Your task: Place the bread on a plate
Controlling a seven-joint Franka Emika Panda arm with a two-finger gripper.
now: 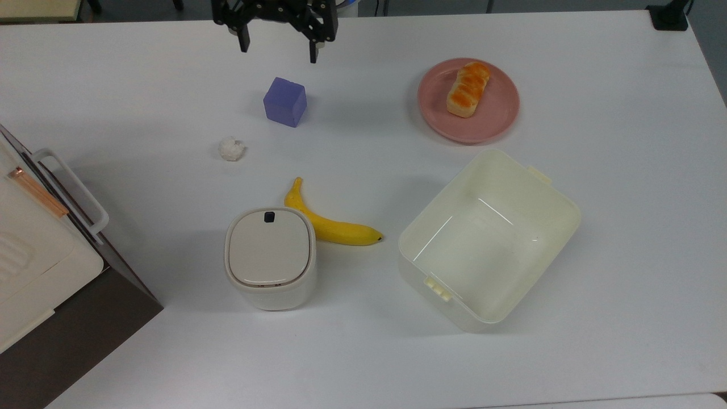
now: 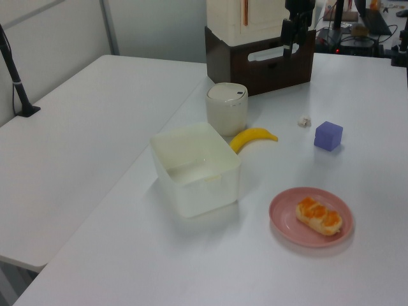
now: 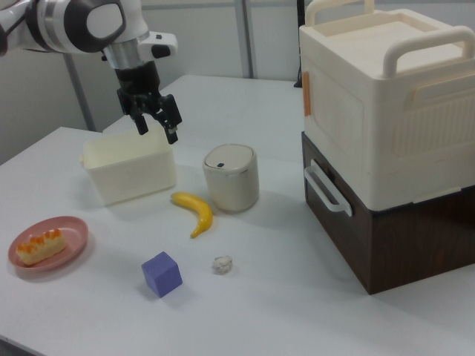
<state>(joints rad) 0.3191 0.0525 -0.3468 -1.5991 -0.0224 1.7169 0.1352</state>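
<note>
Two fingers of my tool (image 1: 278,48) hang spread and empty at the top view's upper edge, its body cut off there. The bread (image 1: 468,89) lies on the plate (image 1: 494,116), well off to the tool's right in the top view, beyond the purple cube (image 1: 284,101).

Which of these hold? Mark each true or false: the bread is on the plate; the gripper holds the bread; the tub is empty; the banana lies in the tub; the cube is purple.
1. The bread is on the plate. True.
2. The gripper holds the bread. False: it is open and holds nothing, away from the plate.
3. The tub is empty. True.
4. The banana lies in the tub. False: it lies on the table, beside the lidded bin.
5. The cube is purple. True.
</note>
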